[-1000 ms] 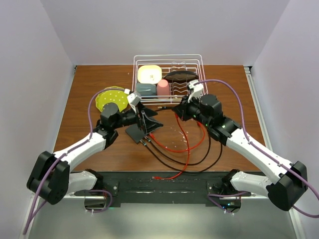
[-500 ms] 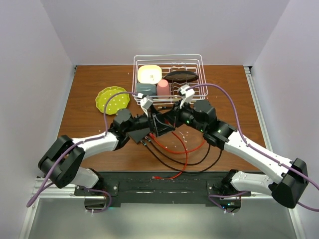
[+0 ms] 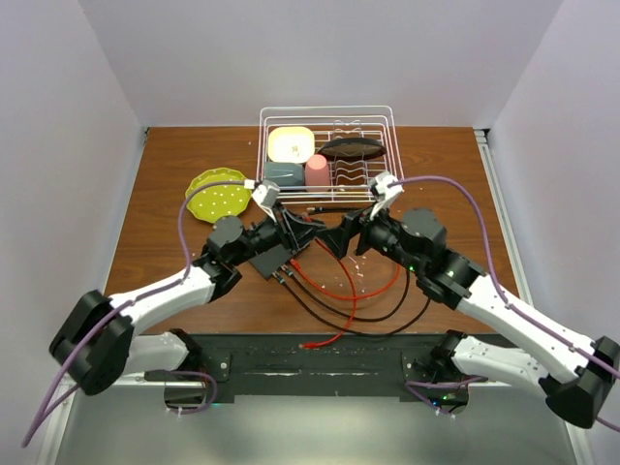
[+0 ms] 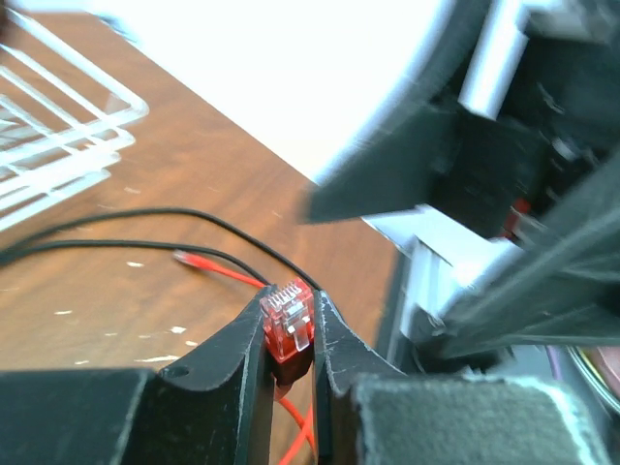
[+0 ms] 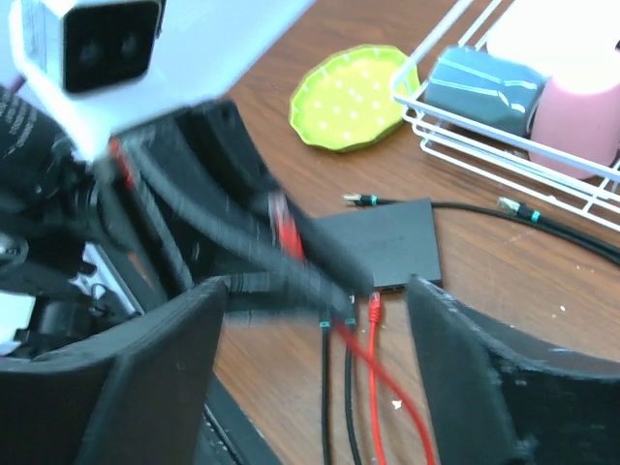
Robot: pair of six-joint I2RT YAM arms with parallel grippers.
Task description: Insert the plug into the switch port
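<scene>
In the left wrist view a translucent red plug (image 4: 289,322) stands upright, clamped between my left gripper's (image 4: 289,334) two black fingers, its red cable (image 4: 295,426) hanging below. The switch (image 5: 387,242) is a flat black box on the wooden table, with two black cables and one red one (image 5: 374,308) plugged into its near edge. From above, the switch (image 3: 263,262) lies just under my left gripper (image 3: 312,232). My right gripper (image 5: 315,291) faces the left one a short way off, jaws wide apart and holding nothing.
A white wire dish rack (image 3: 329,114) at the back holds cups, a yellow bowl and a dark oval dish (image 3: 351,147). A green plate (image 3: 217,196) lies left of it. Red and black cables (image 3: 334,291) loop over the table's middle toward the front edge.
The two grippers met over the switch. My left gripper closed on the red plug, my right gripper let it go, opened wide and drew back to the right.
</scene>
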